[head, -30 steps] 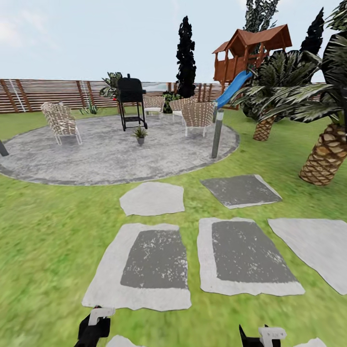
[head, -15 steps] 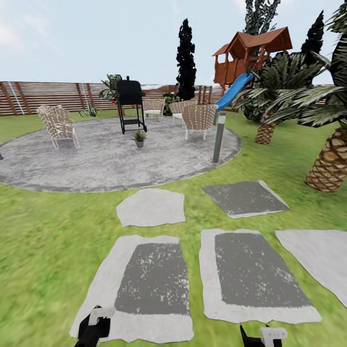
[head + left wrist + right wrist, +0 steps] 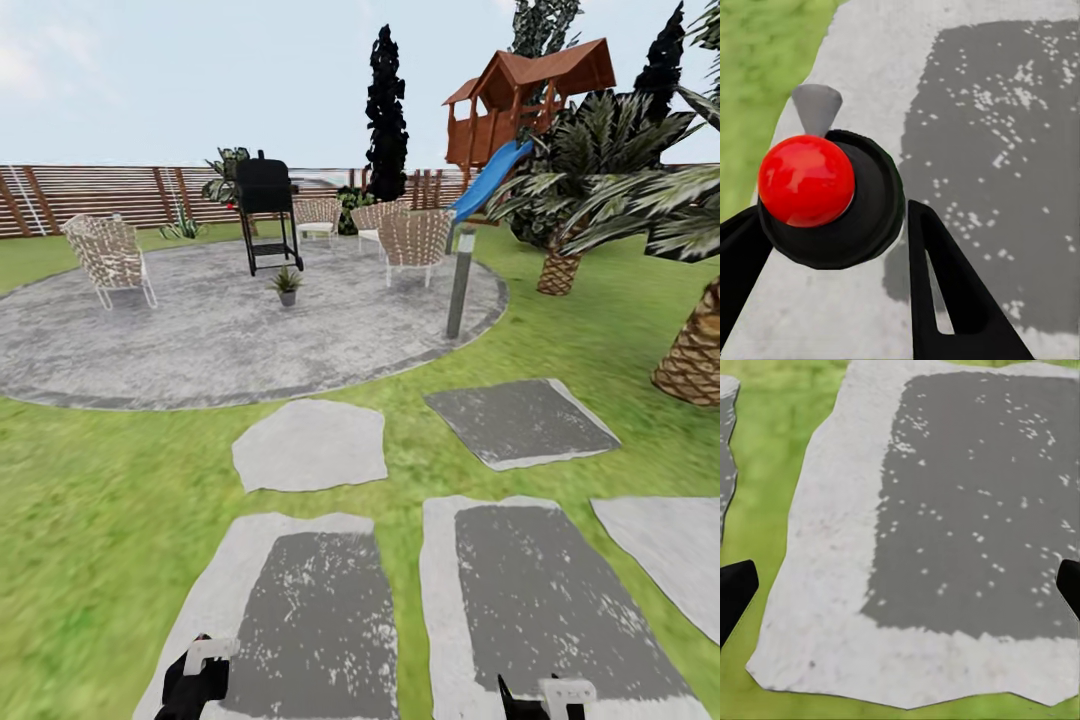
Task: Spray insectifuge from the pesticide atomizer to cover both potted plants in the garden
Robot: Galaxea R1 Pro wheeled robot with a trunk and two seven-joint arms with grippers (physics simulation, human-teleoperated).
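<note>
Nearest, at the head view's lower edge: left end effector (image 3: 196,668) and right end effector (image 3: 547,694), both above pale stepping stones (image 3: 300,620) in the lawn (image 3: 90,520) of the garden. In the left wrist view, dark fingers (image 3: 945,292) either side of a black round thing with a red ball (image 3: 806,180); gripping or not, cannot tell. In the right wrist view, fingers (image 3: 733,589) spread wide, nothing between. Farther off, grey round patio (image 3: 200,340) with bollard lamp (image 3: 459,285) at its edge. On the patio, one potted plant (image 3: 287,285), just before the black grill (image 3: 265,210); wicker chairs (image 3: 412,240) around. Farthest, slatted fence (image 3: 90,195) and playhouse (image 3: 525,95).
</note>
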